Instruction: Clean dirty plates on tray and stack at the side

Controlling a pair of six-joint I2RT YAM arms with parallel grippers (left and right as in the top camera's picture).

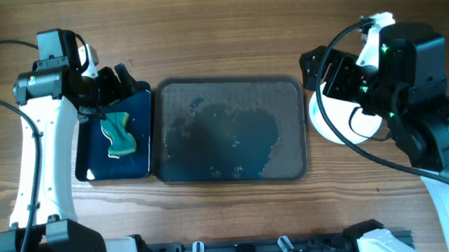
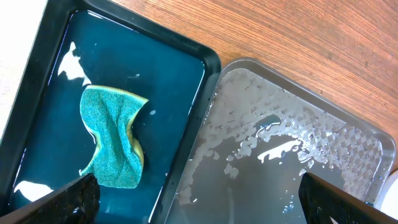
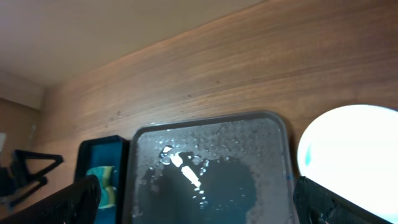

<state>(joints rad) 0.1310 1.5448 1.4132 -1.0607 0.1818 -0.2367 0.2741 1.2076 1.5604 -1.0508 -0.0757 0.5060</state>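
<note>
Plates (image 3: pixel 348 155) | white, at R of tray (image 1: pixel 284 100), count unclear | tray wet, bare | sponge (image 1: pixel 118 134) lying loose | L gripper (image 2: pixel 199 202), R gripper (image 3: pixel 193 199): fingers spread, empty | you look ~done

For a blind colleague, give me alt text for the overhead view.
A wet dark tray sits mid-table with no plates on it. Left of it, a teal sponge lies in a small black tray near the left gripper; at right, a white plate lies partly hidden beneath the right arm.

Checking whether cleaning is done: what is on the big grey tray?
Only water on the tray, no plate. White plates lie beside it, partly under the right arm; their count is hidden.
</note>
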